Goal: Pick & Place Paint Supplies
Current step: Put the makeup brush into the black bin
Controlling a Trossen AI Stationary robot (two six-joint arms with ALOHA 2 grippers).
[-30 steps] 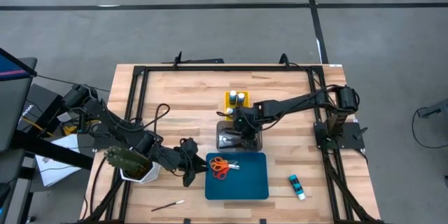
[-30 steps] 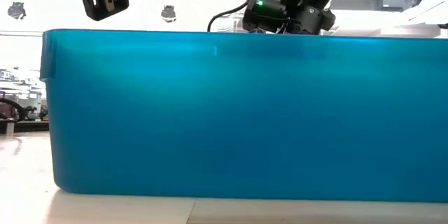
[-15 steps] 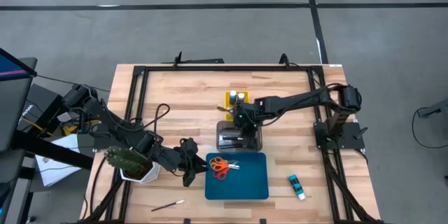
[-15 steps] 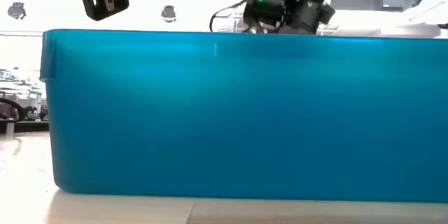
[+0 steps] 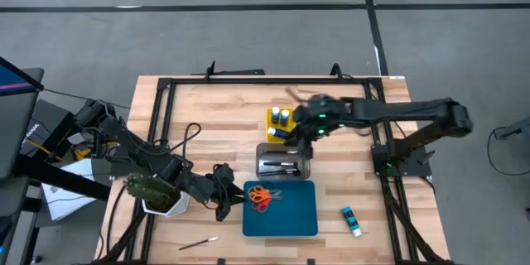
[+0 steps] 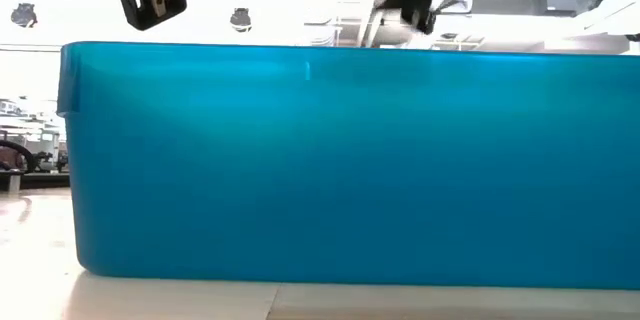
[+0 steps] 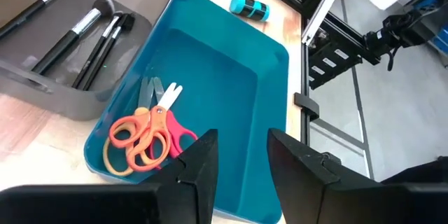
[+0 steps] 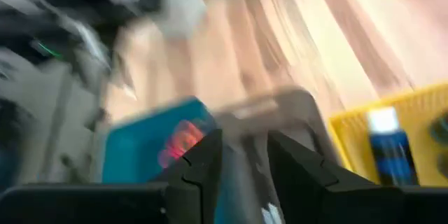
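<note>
Orange-handled scissors point(image 5: 261, 198) point(image 7: 143, 129) lie flat in the blue tray point(image 5: 298, 215). Dark-handled brushes point(image 7: 77, 38) lie in the grey tray point(image 5: 283, 162). Two blue white-capped bottles point(image 5: 281, 117) stand in the yellow tray; one shows in the right wrist view point(image 8: 388, 147). Another blue bottle point(image 5: 351, 221) point(image 7: 250, 8) lies on its side on the table to the right of the blue tray. A thin brush point(image 5: 199, 243) lies near the near edge. My left gripper point(image 5: 227, 201) point(image 7: 241, 171) hovers open at the blue tray's left edge. My right gripper point(image 5: 300, 128) point(image 8: 241, 164), blurred, is open above the yellow and grey trays.
A green cactus in a white pot point(image 5: 157, 192) stands under my left arm. A black frame point(image 5: 248, 83) runs round the table. In the low view the blue tray's wall point(image 6: 340, 160) fills the picture and hides the table behind it.
My right gripper has risen quickly from over the grey tray, almost straight up. The brushes stay in the grey tray.
</note>
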